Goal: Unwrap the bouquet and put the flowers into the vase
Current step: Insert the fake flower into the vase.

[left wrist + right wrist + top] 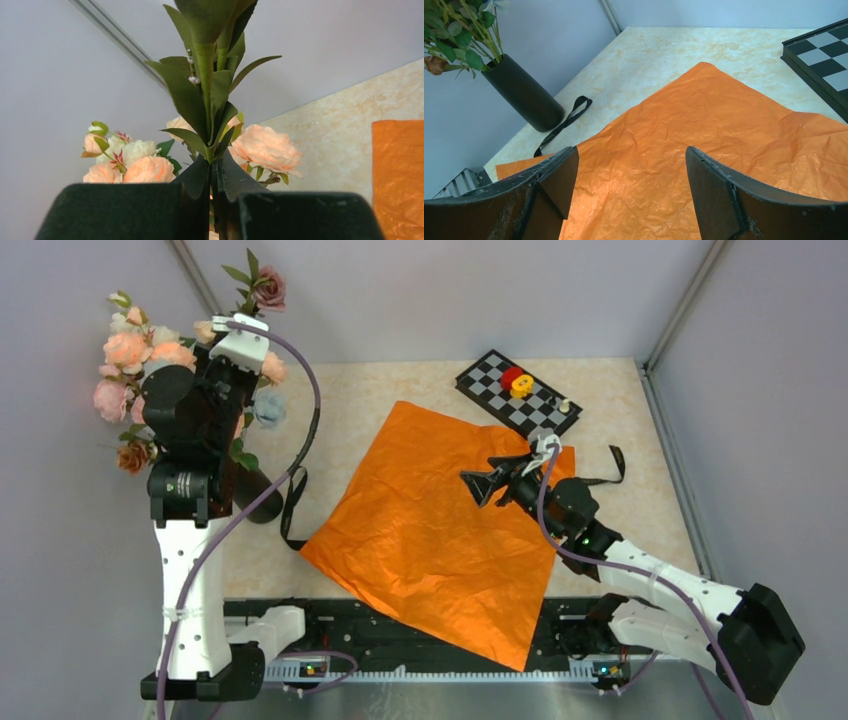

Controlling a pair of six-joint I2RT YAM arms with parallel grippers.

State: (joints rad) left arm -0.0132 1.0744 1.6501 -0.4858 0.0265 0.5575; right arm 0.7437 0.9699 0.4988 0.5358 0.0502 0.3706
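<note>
Flowers [125,350] first: peach, pink and cream blooms bunched at the far left, their green stalks dropping into the vase [524,95]. The vase is a plain black cylinder standing on the left edge of the table [400,385], close to the wall and partly hidden behind the left arm in the overhead view.

Just beside the vase a black ribbon [292,510] lies loose on the table. Next to that the orange paper [440,530] is spread flat and crinkled across the middle, one corner hanging over the near edge.

The table is pale beige with a marbled look. A chessboard [518,390] sits at the far right with red and yellow pieces on it. Plain grey walls [450,290] close in on three sides, and a metal frame post [690,300] runs up the corner.

Up high, the left fingers [216,172] are pinched tight on one leafy green stem [205,75] that rises straight out from between them and is topped by a mauve bloom. Whether its lower end is inside the vase I cannot tell.

The right fingers [480,487] are spread wide and gripping nothing. They hang over the orange paper near its right side, with the sheet showing in the gap between them.
</note>
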